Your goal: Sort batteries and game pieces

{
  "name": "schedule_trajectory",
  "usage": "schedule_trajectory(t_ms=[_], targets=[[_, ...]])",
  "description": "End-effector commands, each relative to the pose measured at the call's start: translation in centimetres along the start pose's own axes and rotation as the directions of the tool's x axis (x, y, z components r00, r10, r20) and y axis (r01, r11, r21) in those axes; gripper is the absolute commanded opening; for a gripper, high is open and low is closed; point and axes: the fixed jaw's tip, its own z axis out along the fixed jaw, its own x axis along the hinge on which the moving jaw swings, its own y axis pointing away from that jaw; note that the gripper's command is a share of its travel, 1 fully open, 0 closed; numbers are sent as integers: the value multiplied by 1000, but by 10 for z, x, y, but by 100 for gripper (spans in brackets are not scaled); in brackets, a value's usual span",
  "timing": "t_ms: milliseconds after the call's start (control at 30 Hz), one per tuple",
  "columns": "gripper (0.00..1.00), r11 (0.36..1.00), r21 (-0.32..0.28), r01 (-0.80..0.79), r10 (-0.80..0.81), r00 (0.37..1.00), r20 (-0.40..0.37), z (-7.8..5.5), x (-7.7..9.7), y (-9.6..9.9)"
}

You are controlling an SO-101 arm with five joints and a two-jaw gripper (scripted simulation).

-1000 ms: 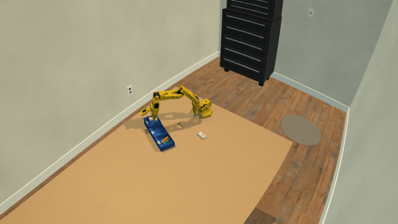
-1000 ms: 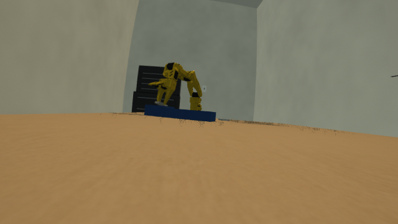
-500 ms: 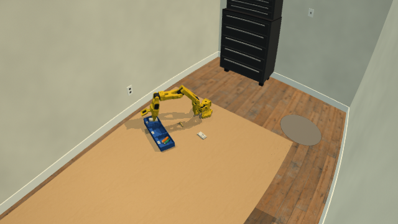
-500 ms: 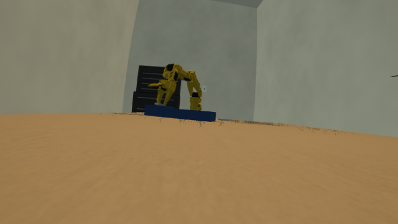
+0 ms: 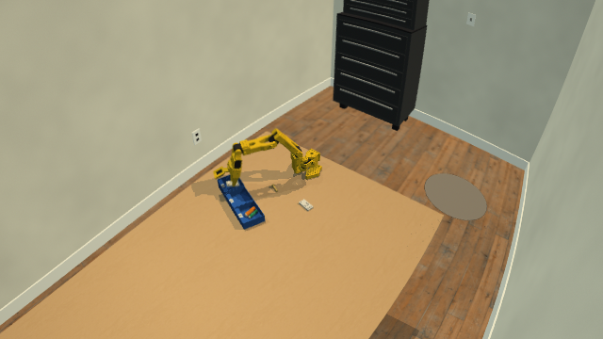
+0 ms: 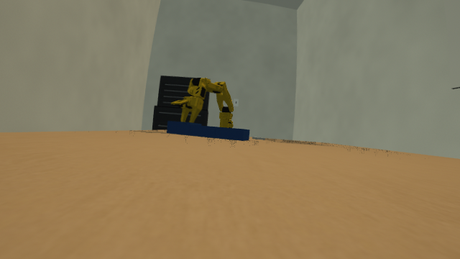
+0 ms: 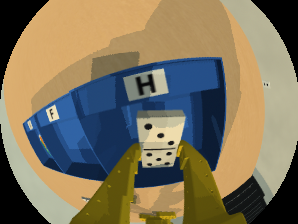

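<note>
We see the yellow gripper clamped on a white rectangular domino, apparently low enough over the blue H bin, label at twelve o'clock, for release next.

A pale, black-spotted domino, upright in the claw's grip over the blue H-marked bin.

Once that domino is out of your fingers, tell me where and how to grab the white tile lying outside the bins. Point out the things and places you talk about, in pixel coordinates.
Grip the white tile (image 5: 305,204) at mid-length, one finger against each long side, coming down from above. It seems to lie flat and is longer than wide, so its narrower width looks the easier span. Its thickness is hard to judge.
</note>
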Motion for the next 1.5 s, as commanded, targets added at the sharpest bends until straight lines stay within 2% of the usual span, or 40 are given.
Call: schedule_trajectory(t_ms=[0, 167, 200, 800, 1467], targets=[[0, 1000, 0, -3, 3, 995, 97, -18, -13, -3], [0, 1000, 0, -3, 3, 995, 97, -18, -13, -3], [0, 1000, 0, -3, 3, 991, 137, -25, -16, -3], [0, 1000, 0, -3, 3, 991, 137, -25, -16, -3], [0, 1000, 0, -3, 3, 991, 137, -18, -15, -3]])
